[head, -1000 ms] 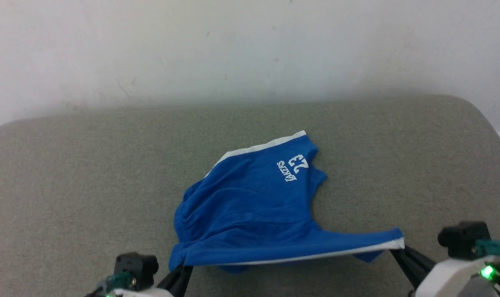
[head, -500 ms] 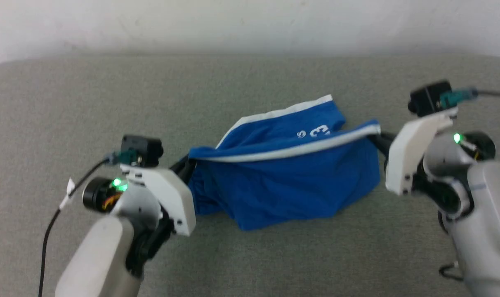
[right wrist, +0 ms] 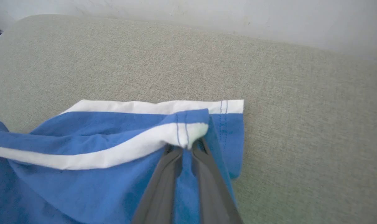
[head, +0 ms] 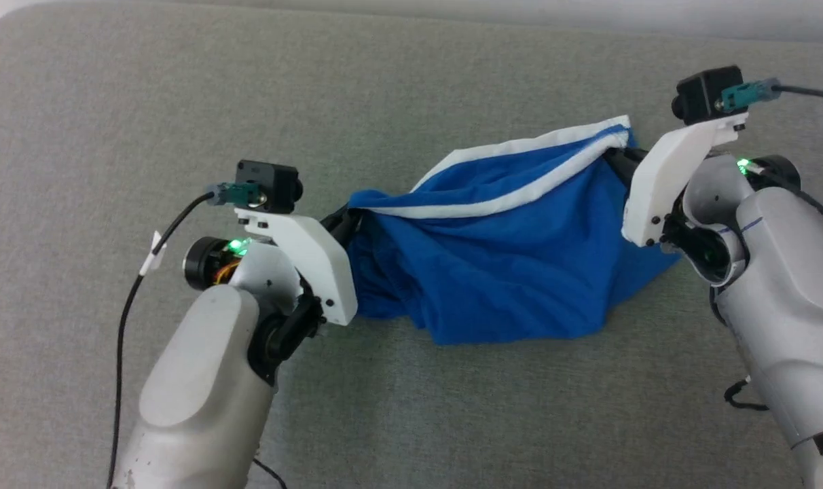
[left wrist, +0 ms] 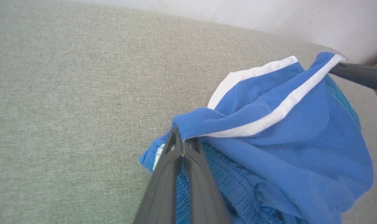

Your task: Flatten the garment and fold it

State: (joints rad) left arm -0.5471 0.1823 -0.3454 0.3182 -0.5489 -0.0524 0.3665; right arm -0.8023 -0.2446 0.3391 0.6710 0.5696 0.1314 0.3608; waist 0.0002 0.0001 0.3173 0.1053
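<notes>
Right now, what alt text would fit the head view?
The garment, blue shorts with white hem bands, stretches by one hem from the left gripper, shut on it, to the right gripper. The rest of it lies bunched on a grey padded surface.

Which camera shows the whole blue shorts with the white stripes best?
The head view: the bright royal-blue soft shorts with white hem bands show almost whole there. The left wrist view cuts them off at its bottom; the right wrist view shows mostly one white-banded hem corner.
</notes>
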